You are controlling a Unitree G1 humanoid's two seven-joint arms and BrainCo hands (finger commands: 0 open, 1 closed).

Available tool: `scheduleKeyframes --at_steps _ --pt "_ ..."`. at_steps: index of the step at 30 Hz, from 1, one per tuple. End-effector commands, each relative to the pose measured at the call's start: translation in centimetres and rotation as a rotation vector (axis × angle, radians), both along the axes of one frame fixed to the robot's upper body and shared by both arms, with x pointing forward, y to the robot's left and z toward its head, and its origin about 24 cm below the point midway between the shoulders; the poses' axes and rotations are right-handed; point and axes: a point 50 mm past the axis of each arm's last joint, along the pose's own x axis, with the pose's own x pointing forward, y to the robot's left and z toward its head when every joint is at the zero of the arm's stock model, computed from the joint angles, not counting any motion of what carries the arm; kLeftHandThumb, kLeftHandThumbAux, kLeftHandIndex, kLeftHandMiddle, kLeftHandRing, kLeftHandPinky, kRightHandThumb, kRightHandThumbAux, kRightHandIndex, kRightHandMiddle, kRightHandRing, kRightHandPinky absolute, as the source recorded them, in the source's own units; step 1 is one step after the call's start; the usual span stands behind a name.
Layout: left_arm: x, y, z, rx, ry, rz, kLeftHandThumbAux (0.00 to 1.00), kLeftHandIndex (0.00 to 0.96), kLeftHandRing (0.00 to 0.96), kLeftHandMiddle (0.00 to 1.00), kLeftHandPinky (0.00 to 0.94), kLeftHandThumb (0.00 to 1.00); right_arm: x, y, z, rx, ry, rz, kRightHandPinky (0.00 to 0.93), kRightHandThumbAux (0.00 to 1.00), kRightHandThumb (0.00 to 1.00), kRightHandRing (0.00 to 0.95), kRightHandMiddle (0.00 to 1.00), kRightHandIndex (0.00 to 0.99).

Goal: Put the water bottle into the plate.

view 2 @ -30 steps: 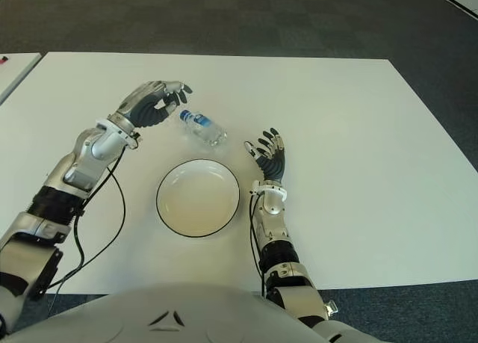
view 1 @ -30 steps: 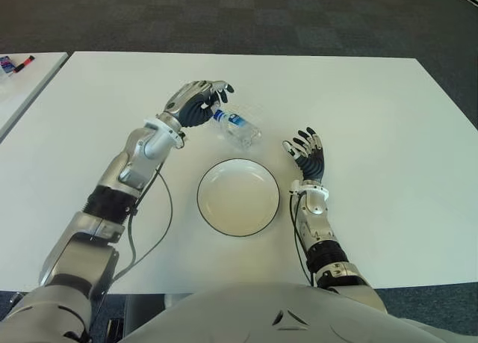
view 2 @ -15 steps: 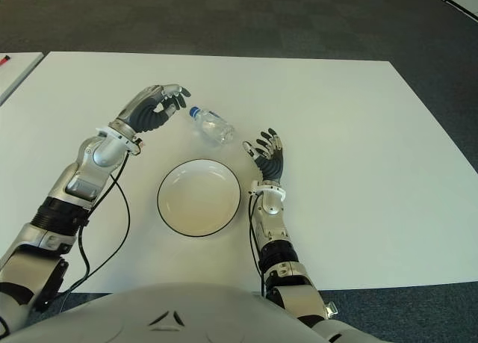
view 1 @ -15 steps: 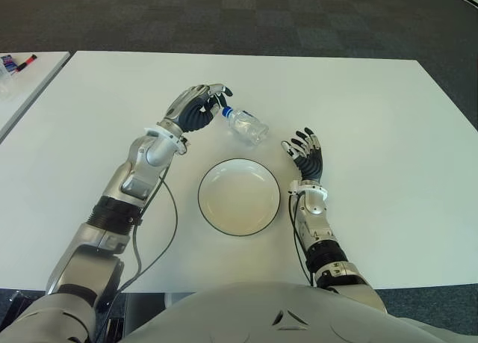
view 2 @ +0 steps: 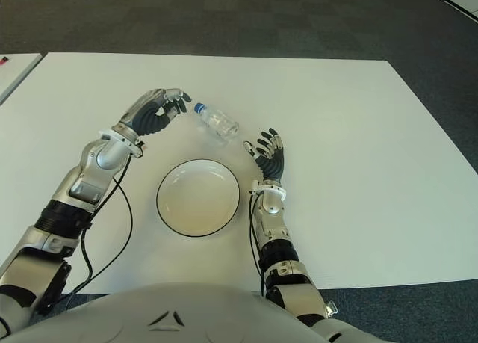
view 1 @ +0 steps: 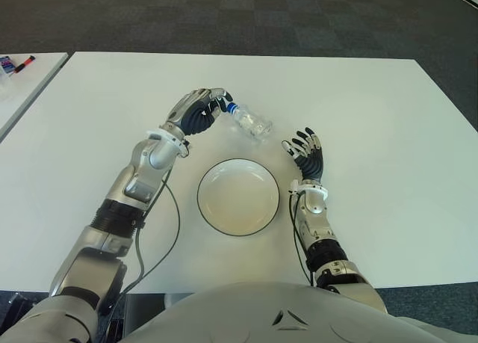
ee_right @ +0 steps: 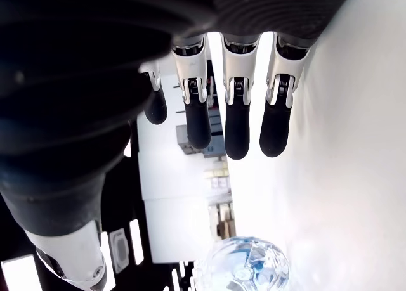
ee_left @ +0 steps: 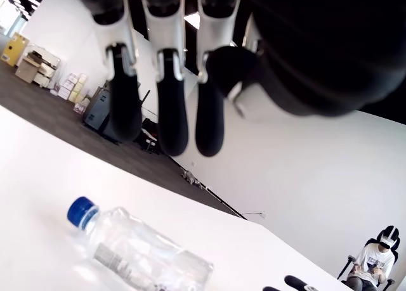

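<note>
You have a white desk [view 1: 373, 104] over dark checked carpet [view 1: 299, 22]. At far left, a second white desk [view 1: 19, 85] carries markers [view 1: 22, 61]. A black cable [view 1: 160, 231] trails across the main desk.

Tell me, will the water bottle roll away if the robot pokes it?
Probably. The water bottle lies on its side on the smooth table, and it is round, so a nudge from the left hand beside its cap could roll it. It looks clear and thin, so likely light.

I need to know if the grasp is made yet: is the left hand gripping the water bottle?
No: in the left wrist view the left hand's fingers hang above the water bottle, which lies on the table with a clear gap between them.
</note>
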Motion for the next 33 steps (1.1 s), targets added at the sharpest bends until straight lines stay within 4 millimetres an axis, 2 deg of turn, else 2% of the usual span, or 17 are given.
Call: scheduleKeyframes --at_steps 1,10,20,26,32,33 --pt "-0.1 0.1 -0.7 -0.011 0.018 0.009 0.660 0.407 0.748 0.563 0.735 0.857 0.0 1.8 -0.3 0.062 0.027 0.006 0.332 0.759 0.594 0.276 0.243 0.142" --pt "0.0 0.2 -1.3 -0.015 0.032 0.021 0.665 0.398 0.740 0.526 0.718 0.852 0.0 1.8 -0.3 0.058 0.026 0.003 0.328 0.754 0.602 0.276 0.243 0.146" --pt "0.1 0.4 -1.9 0.009 0.031 0.047 0.666 0.394 0.759 0.524 0.756 0.851 0.0 1.8 -0.3 0.057 0.024 0.001 0.323 0.752 0.600 0.271 0.244 0.156" --pt "0.2 0.5 -2.4 0.006 0.048 0.068 0.666 0.396 0.746 0.507 0.723 0.850 0.1 1.8 -0.4 0.062 0.023 0.007 0.324 0.760 0.619 0.267 0.240 0.153" --pt "0.3 0.7 -2.9 0.001 0.074 0.089 0.666 0.402 0.720 0.492 0.702 0.850 0.0 1.7 -0.3 0.063 0.017 0.012 0.324 0.768 0.617 0.268 0.240 0.147" --pt "0.3 0.8 -3.0 0.005 0.077 0.092 0.662 0.395 0.671 0.481 0.690 0.885 0.0 1.7 -0.3 0.064 0.016 0.013 0.323 0.772 0.622 0.268 0.241 0.146"
